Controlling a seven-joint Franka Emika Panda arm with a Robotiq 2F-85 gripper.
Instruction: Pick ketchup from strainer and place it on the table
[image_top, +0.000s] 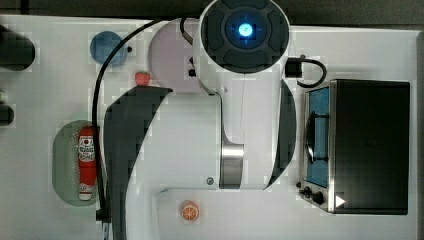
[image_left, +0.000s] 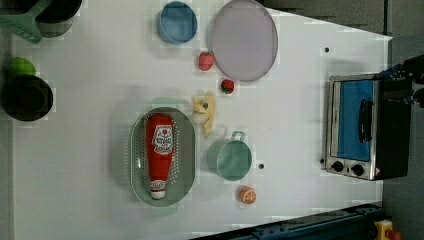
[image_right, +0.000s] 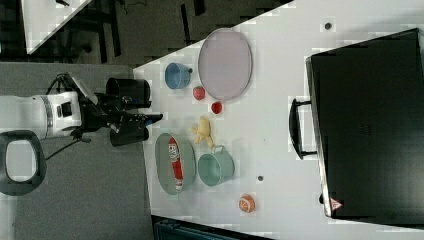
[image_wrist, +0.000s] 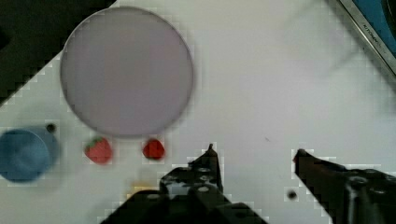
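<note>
White desk (image_left: 80, 200), seen from above. Black toaster oven (image_left: 360, 130) at left view's right edge. Lilac plate (image_left: 244, 40) near far edge. Green strainer (image_left: 187, 155) mid-desk, ketchup (image_left: 160, 150) lying flat inside, cap toward near edge, likely cradled there so it cannot roll. One green mug (image_left: 231, 159), one blue cup (image_left: 176, 22), two strawberries (image_left: 206, 61). Hand (image_wrist: 254, 156) spread, empty, high above desk.

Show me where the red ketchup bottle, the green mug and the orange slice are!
Red ketchup squeeze bottle (image_left: 160, 150), left view, on its red body below the label.
Round green mug with handle (image_left: 231, 160), left view, on its inside bottom.
Round orange slice (image_left: 247, 195), left view, on its cut face.
</note>
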